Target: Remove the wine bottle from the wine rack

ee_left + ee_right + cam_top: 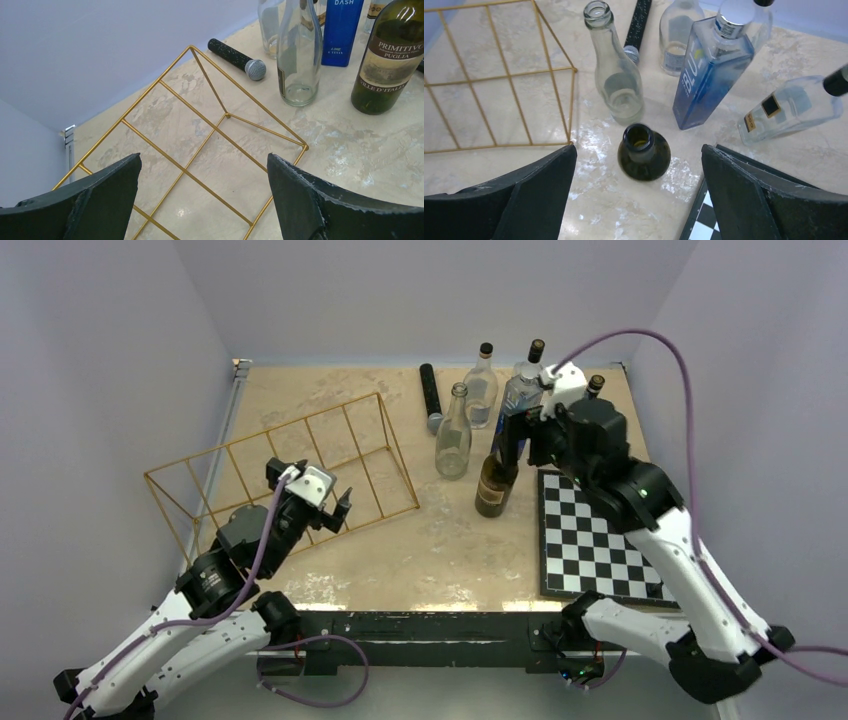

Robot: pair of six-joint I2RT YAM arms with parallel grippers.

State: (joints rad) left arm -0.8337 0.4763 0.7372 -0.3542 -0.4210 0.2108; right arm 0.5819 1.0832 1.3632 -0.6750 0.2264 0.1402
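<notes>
The dark green wine bottle stands upright on the table, right of the wine rack and apart from it. It also shows in the left wrist view and from above in the right wrist view. The wine rack is a gold wire frame lying on the left of the table, with no bottle in it. My right gripper is open just above the bottle's mouth, one finger on each side. My left gripper is open and empty over the rack's near edge.
A clear bottle stands left of the wine bottle, with a blue bottle and two more clear bottles behind. A black microphone lies at the back. A chessboard lies right of the wine bottle.
</notes>
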